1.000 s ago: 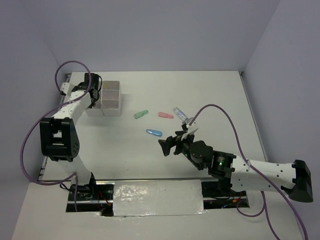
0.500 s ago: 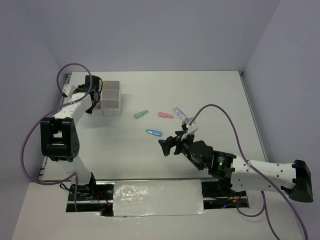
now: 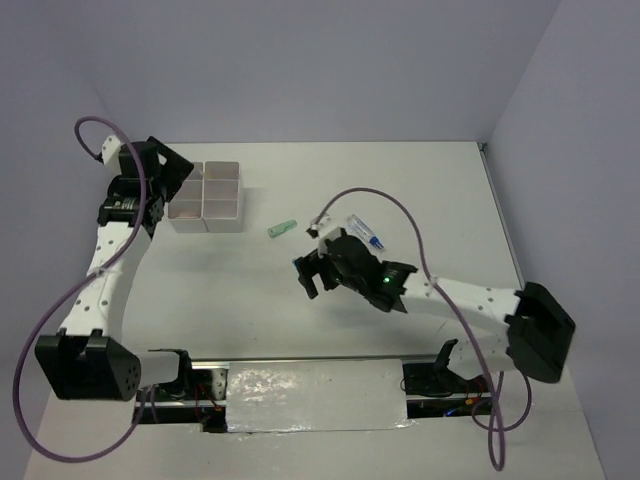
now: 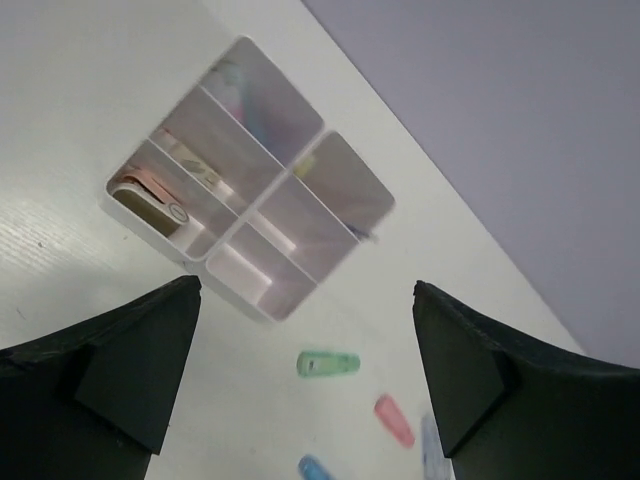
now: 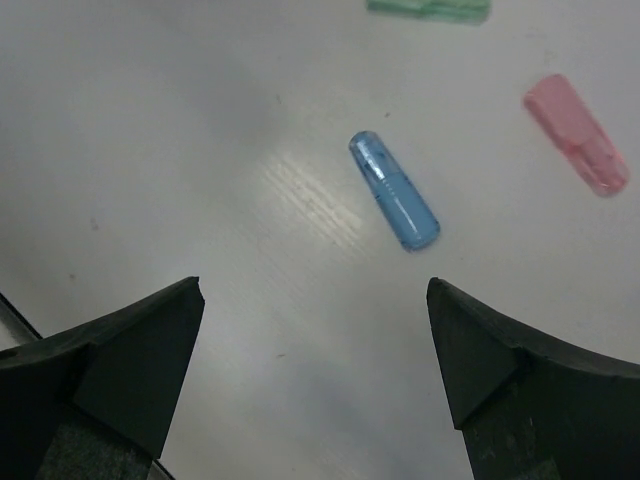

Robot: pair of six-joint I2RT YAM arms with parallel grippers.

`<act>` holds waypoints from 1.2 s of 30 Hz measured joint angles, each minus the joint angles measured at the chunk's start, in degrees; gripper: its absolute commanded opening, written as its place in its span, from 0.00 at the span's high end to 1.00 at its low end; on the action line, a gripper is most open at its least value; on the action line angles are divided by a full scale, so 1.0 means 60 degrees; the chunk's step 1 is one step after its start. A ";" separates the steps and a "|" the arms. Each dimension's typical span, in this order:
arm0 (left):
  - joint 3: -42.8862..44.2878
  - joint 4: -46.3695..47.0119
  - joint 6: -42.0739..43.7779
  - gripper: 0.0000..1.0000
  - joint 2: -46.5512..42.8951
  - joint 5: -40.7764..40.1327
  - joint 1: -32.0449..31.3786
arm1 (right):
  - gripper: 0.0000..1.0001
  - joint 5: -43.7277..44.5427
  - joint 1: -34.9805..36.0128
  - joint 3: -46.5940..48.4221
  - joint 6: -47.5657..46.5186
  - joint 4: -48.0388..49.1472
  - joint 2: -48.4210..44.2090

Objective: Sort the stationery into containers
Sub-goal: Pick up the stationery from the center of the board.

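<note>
The white table (image 3: 430, 180) carries everything, with the two arms reaching out over it from its near edge. The left arm rises along the left side, and the left gripper (image 3: 163, 172) hangs above and just beside the containers (image 3: 205, 197). In the left wrist view its jaws are spread wide apart around nothing, touching nothing, with the box block in the gap between them far below. The right arm stretches across towards the middle of the table. The right gripper (image 3: 308, 276) is also spread fully, empty, and held above the surface. The containers (image 4: 265, 195) are one translucent whitish block of six compartments, sitting at the far left of the table. In the left wrist view, the compartment nearest the left finger holds a tan-pink capped piece (image 4: 150, 200) lying along its wall beside a paler one. The farthest compartment shows blurred pink and blue tints that cannot be made out. The other four show at most faint small shapes that I cannot identify. Loose on the table, the blue-tipped clear pen (image 3: 366, 233) lies just beyond the right arm. The green stick (image 3: 283, 228) lies between the block and that arm. The blue stick (image 5: 394, 190) lies on the table ahead of the right gripper's open fingers, untouched. The pink stick (image 5: 577, 135) lies near it, off to one side.
</note>
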 measured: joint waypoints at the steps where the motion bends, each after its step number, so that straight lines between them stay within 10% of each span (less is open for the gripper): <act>1: -0.0007 -0.0040 0.0499 0.01 -0.0291 0.0576 0.0087 | 0.00 -0.0375 0.0000 0.0364 -0.0299 -0.0186 0.0597; 12: -0.2339 -0.1636 0.4499 0.01 -0.4189 0.5523 0.0288 | 0.02 -0.1326 -0.0007 0.1617 -0.2495 -0.1253 0.3690; 31: -0.4554 -0.1177 0.5224 0.01 -0.5730 0.6736 0.0022 | 0.10 -0.2554 -0.1497 0.3807 -0.3803 -0.2827 0.5719; 36: -0.4594 -0.1144 0.5224 0.01 -0.5832 0.6812 0.0022 | 0.40 -0.2779 -0.1501 0.4109 -0.3727 -0.2965 0.6124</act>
